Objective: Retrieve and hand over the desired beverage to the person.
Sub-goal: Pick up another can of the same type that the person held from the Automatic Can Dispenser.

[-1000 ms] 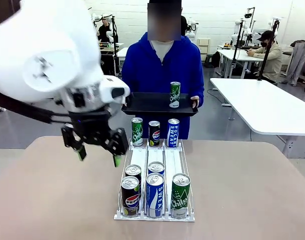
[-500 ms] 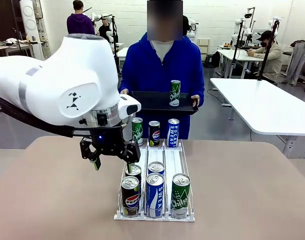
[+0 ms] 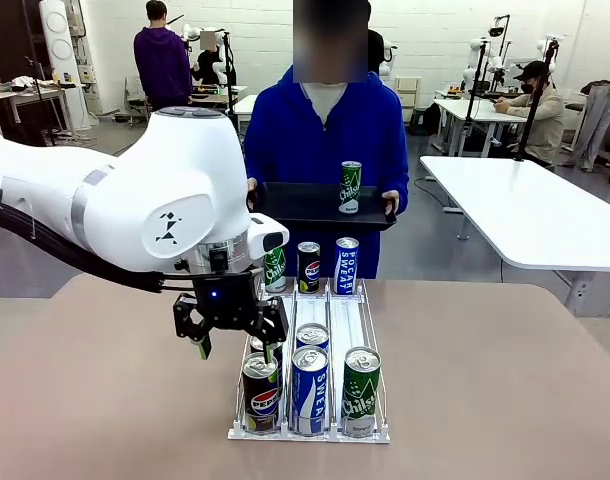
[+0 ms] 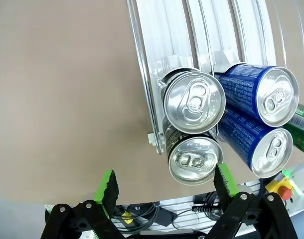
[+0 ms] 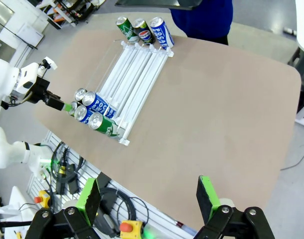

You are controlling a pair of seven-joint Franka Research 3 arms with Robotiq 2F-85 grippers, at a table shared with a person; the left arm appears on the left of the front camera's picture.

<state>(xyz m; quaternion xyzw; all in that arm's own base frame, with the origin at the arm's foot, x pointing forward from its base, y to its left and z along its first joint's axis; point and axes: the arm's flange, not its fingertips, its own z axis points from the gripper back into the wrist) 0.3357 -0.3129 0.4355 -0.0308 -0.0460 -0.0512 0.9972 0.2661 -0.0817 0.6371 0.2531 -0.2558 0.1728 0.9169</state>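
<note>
The person (image 3: pixel 325 130) in a royal-blue hoodie stands across the table holding a black tray (image 3: pixel 305 210) with a green can (image 3: pixel 350 188) on it. A white wire rack (image 3: pixel 345 325) holds drink cans. Its front row is a Pepsi can (image 3: pixel 260 392), a blue Pocari Sweat can (image 3: pixel 309 388) and a green Chilsung can (image 3: pixel 360 390). My left gripper (image 3: pixel 234 349) hangs open just above the front Pepsi can, whose silver top (image 4: pixel 194 159) shows near its green right finger (image 4: pixel 224 179). My right gripper (image 5: pixel 148 195) is open, high above the table (image 5: pixel 217 114).
Three more cans (image 3: pixel 308 266) stand at the rack's far end, and two (image 3: pixel 312 336) sit behind the front row. The tan table (image 3: pixel 505 380) is bare on both sides of the rack. Other people and white tables (image 3: pixel 525 205) are in the background.
My left arm has swung right and lowered, bringing its open gripper from the table's left side to just over the rack's front-left cans. The person and tray have stayed put.
</note>
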